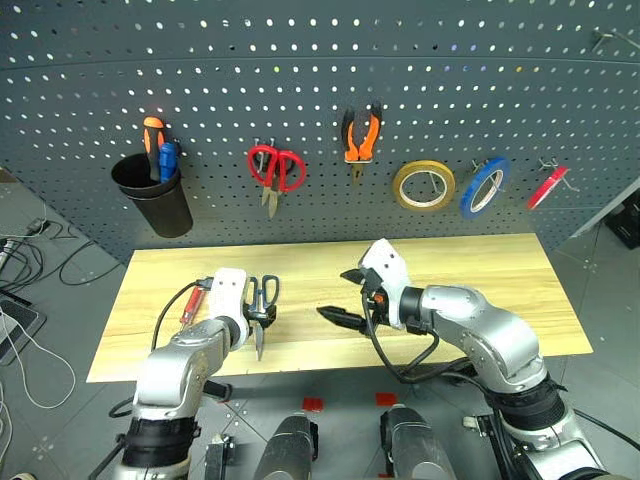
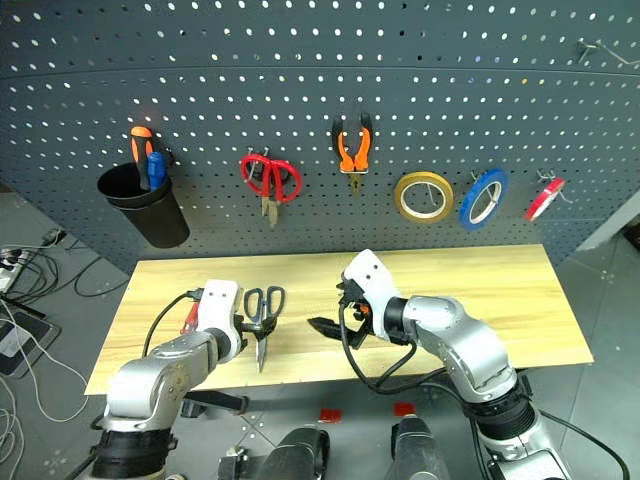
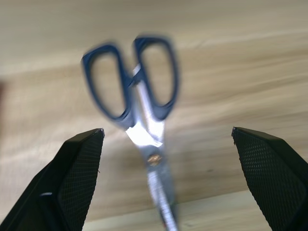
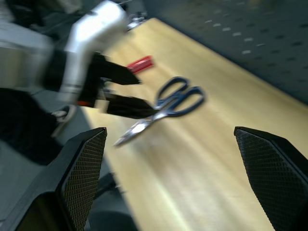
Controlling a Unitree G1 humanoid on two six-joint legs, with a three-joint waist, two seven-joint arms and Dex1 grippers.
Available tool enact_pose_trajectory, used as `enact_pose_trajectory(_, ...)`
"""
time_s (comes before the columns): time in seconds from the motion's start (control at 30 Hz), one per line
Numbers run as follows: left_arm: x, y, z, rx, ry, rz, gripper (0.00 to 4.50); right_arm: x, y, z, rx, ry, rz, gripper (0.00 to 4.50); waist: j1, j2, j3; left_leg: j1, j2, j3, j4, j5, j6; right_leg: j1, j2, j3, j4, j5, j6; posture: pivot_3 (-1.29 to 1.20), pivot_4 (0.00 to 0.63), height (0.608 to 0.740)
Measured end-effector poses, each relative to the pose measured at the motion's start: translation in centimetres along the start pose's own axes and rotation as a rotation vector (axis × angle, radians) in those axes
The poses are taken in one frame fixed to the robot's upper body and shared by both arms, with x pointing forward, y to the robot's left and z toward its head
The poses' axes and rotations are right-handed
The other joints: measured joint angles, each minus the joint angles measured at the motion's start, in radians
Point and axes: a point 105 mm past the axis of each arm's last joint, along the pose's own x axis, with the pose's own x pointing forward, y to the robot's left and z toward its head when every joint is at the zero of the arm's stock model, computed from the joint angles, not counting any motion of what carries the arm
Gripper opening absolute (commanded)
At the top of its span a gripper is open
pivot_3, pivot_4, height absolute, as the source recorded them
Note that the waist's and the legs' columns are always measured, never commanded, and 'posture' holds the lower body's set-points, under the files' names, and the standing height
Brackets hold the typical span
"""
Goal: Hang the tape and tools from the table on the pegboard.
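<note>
The left gripper [image 3: 166,139] is spread wide, with the black-handled scissors [image 3: 139,110] lying between its fingers on the table [image 1: 480,275]. The right gripper [image 1: 345,295] is spread wide, holding nothing.

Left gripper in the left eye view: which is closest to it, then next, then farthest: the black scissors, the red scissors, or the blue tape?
From the left gripper:
1. Black scissors, on the table right beside it.
2. Red scissors, hanging on the pegboard above.
3. Blue tape, hanging far right.

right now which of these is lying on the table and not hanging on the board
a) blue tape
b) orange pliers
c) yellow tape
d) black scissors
d, the black scissors lie flat on the table by the left claw, while the other three hang on the board.
</note>
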Motion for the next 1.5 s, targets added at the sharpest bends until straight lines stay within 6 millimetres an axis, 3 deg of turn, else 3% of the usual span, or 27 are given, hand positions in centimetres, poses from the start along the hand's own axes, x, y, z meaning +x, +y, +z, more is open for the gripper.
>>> enact_pose_trajectory(0.3,3.0,-1.8,-1.2,-0.022,0.117,0.068,4.48,-0.1,0.7,-0.4,0.032,0.030,0.051,4.50,-0.001,-0.001,0.000,0.000,0.000,0.000,0.000,0.000,0.000,0.000,-0.001,0.000,0.000,0.000,0.000,0.00,0.235,0.740)
enact_pose_trajectory(0.5,4.2,-2.3,-0.2,-0.050,0.116,0.095,4.48,-0.7,2.0,0.0,0.022,0.032,0.130,4.50,0.000,-0.001,0.000,0.000,-0.001,0.000,0.000,0.000,0.000,0.001,-0.001,0.000,0.000,0.000,0.000,-0.02,0.236,0.740)
enact_pose_trajectory(0.6,4.4,-2.4,-0.1,-0.077,0.120,0.090,3.91,-0.8,1.9,0.2,0.011,0.034,0.131,4.50,0.000,-0.001,0.000,0.001,-0.001,0.000,0.000,0.000,0.000,0.001,-0.001,-0.001,0.000,0.000,0.000,-0.03,0.235,0.740)
enact_pose_trajectory(0.9,4.1,-1.8,-0.8,-0.158,0.124,0.088,1.23,-1.3,1.7,1.0,-0.192,0.108,0.107,4.50,-0.006,-0.001,0.000,0.001,0.000,0.000,0.000,0.000,0.000,0.001,-0.001,-0.001,0.000,0.000,0.000,-0.03,0.230,0.740)
enact_pose_trajectory(1.0,3.9,-1.6,-0.9,-0.179,0.119,0.071,0.59,-1.0,1.9,1.1,-0.193,0.105,0.113,4.50,-0.003,-0.001,0.000,0.001,0.000,0.000,0.000,0.000,0.000,0.001,-0.001,-0.001,0.000,0.000,0.000,-0.03,0.228,0.740)
enact_pose_trajectory(1.3,3.4,-1.1,-1.6,-0.175,0.113,0.043,0.59,-1.1,1.7,1.0,-0.193,0.108,0.099,4.50,-0.003,-0.001,0.000,0.001,0.000,0.000,0.000,0.000,0.000,0.001,-0.002,-0.001,-0.001,0.000,0.000,-0.03,0.218,0.740)
enact_pose_trajectory(1.5,1.8,-1.2,-2.8,-0.148,0.079,-0.067,0.58,-1.3,1.2,1.2,-0.183,0.101,0.080,4.50,-0.004,-0.001,0.000,0.000,0.000,0.000,0.000,0.000,0.000,0.000,-0.002,-0.001,-0.001,0.000,0.000,-0.03,0.214,0.740)
